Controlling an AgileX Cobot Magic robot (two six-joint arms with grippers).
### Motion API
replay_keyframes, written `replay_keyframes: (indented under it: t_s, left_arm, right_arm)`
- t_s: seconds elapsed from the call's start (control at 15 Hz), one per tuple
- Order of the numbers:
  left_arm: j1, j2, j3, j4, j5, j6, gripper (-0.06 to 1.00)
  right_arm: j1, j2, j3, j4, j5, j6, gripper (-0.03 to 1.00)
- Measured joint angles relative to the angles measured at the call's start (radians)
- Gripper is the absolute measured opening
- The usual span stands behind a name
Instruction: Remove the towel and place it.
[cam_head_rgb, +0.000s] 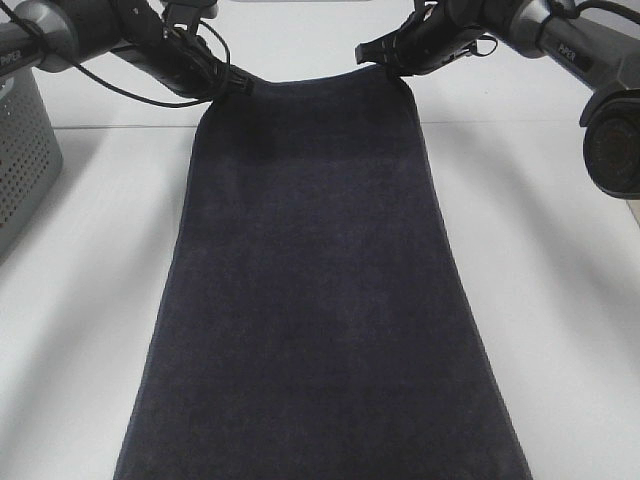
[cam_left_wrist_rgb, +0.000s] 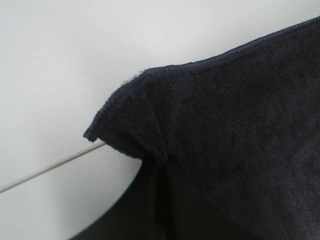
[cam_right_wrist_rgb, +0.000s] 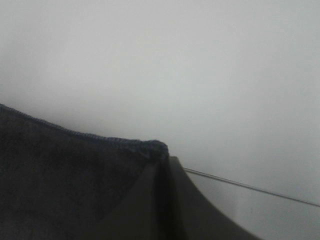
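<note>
Two robot arms are holding a dark navy towel (cam_head_rgb: 320, 300) by its far corners above a white table (cam_head_rgb: 560, 300). The left claw (cam_head_rgb: 238, 86) is clenched on the towel's far-left corner, and the right claw (cam_head_rgb: 392, 62) is clenched on the far-right corner, so the stitched hem is sagging slightly between them. From that raised edge the cloth is spreading flat down the middle of the table toward the camera, widening until it is running out of the bottom of the exterior view. In the left wrist view the pinched corner of the towel (cam_left_wrist_rgb: 130, 125) is bunching into a small fold over the dark claw fingers (cam_left_wrist_rgb: 150, 210). In the right wrist view the hem of the towel (cam_right_wrist_rgb: 75, 165) is ending at the closed fingers (cam_right_wrist_rgb: 165, 200). A grey perforated basket (cam_head_rgb: 20, 160) is sitting at the table's left edge, well apart from the cloth.
</note>
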Motion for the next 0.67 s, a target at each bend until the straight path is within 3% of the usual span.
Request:
replay_keyframes:
  t_s: [0.67]
  left_arm:
    - [0.000, 0.083, 0.000, 0.001, -0.116, 0.005, 0.01]
  right_arm:
    - [-0.001, 0.048, 0.014, 0.003, -0.093, 0.000, 0.01]
